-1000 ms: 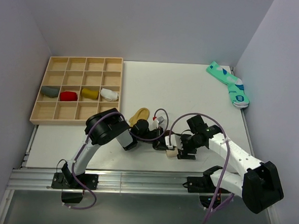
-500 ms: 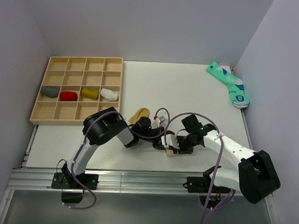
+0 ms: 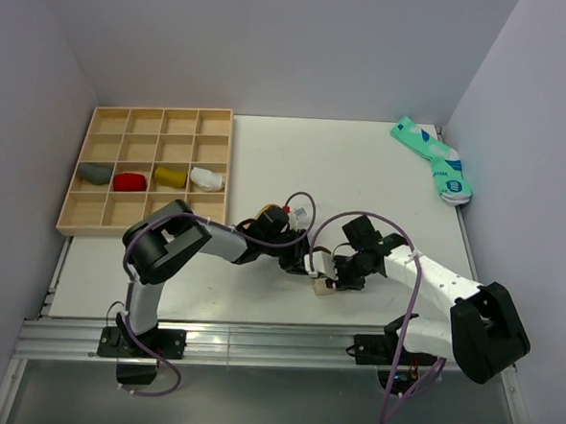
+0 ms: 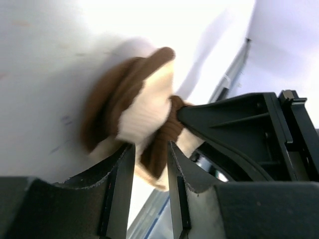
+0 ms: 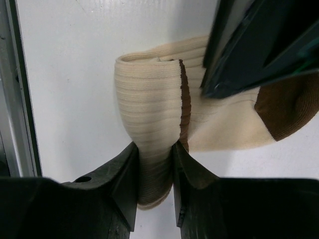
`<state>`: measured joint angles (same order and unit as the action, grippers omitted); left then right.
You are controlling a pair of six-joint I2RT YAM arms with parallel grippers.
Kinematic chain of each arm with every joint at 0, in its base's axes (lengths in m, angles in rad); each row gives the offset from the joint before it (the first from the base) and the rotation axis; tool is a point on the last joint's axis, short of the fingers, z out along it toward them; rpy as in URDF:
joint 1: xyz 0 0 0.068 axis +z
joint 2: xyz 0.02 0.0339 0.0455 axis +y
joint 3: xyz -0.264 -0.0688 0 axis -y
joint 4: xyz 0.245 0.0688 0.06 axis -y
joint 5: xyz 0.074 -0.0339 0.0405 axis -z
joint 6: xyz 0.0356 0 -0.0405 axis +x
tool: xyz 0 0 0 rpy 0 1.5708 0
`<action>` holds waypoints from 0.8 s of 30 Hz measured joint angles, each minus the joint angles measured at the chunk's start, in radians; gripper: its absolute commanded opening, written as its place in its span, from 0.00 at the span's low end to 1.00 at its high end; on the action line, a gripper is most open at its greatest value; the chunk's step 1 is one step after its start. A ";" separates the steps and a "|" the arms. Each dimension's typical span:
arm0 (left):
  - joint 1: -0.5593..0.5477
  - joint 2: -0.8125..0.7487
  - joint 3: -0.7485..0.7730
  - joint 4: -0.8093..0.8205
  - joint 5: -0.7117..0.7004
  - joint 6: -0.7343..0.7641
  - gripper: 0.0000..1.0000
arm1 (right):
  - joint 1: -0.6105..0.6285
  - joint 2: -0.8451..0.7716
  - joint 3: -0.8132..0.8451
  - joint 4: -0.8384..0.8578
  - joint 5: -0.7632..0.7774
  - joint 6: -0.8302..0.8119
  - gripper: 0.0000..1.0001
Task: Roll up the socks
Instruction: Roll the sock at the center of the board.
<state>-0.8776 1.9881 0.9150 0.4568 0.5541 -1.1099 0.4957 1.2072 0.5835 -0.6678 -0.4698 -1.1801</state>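
Observation:
A beige sock [image 3: 323, 288] with dark brown bands lies part-rolled near the table's front edge. In the right wrist view its rolled end [image 5: 149, 94] is pinched between my right gripper's [image 5: 154, 149] jaws, which are shut on it. My left gripper [image 4: 150, 149] faces it from the other side, jaws parted, with a brown fold of the sock [image 4: 144, 104] loose between the tips. From above, the left gripper [image 3: 304, 266] and right gripper [image 3: 331, 275] meet over the sock. A sliver of mustard yellow [image 3: 260, 213] shows beside the left wrist; the rest is hidden.
A wooden compartment tray [image 3: 164, 111] at the back left holds rolled socks: grey [image 3: 96, 173], red [image 3: 129, 181], mustard [image 3: 170, 176], white [image 3: 206, 178]. Teal socks [image 3: 435, 162] lie at the back right corner. The metal rail [image 3: 256, 345] runs just below the grippers.
My right gripper has closed on the sock's rolled end. The left gripper's jaws have parted from shut, and the gripper has shifted slightly at about the same height.

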 measured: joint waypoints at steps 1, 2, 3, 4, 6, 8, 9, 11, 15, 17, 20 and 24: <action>0.007 -0.014 0.000 -0.032 -0.012 0.016 0.37 | 0.000 0.002 0.000 0.002 0.001 0.004 0.27; 0.013 -0.026 0.000 -0.058 -0.025 0.028 0.37 | 0.000 0.004 0.001 0.003 0.002 0.006 0.27; 0.019 -0.038 0.000 -0.088 -0.039 0.043 0.37 | 0.000 0.006 0.003 0.003 0.002 0.009 0.27; 0.025 -0.046 0.000 -0.111 -0.050 0.053 0.37 | 0.001 0.008 0.003 0.003 0.003 0.012 0.27; 0.035 -0.061 0.001 -0.156 -0.072 0.070 0.38 | 0.002 0.008 0.004 0.004 0.004 0.016 0.27; 0.039 -0.072 0.008 -0.192 -0.090 0.082 0.41 | 0.002 0.008 0.004 0.006 0.005 0.019 0.27; 0.039 -0.078 0.013 -0.209 -0.099 0.089 0.42 | 0.002 0.008 0.004 0.006 0.006 0.021 0.27; 0.039 -0.082 0.023 -0.230 -0.111 0.103 0.44 | 0.002 0.008 0.004 0.008 0.006 0.024 0.27; 0.038 -0.082 0.039 -0.249 -0.114 0.122 0.46 | 0.002 0.008 0.004 0.011 0.006 0.031 0.26; 0.037 -0.081 0.050 -0.262 -0.121 0.131 0.46 | 0.002 0.005 0.004 0.011 0.007 0.031 0.26; 0.036 -0.072 0.071 -0.275 -0.129 0.147 0.46 | 0.002 -0.006 0.003 0.013 0.014 0.033 0.26; 0.032 -0.029 0.129 -0.282 -0.129 0.160 0.45 | 0.002 -0.022 -0.002 0.015 0.031 0.033 0.27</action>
<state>-0.8452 1.9594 1.0443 0.1745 0.4248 -0.9497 0.4980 1.1854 0.5819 -0.6529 -0.4393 -1.1469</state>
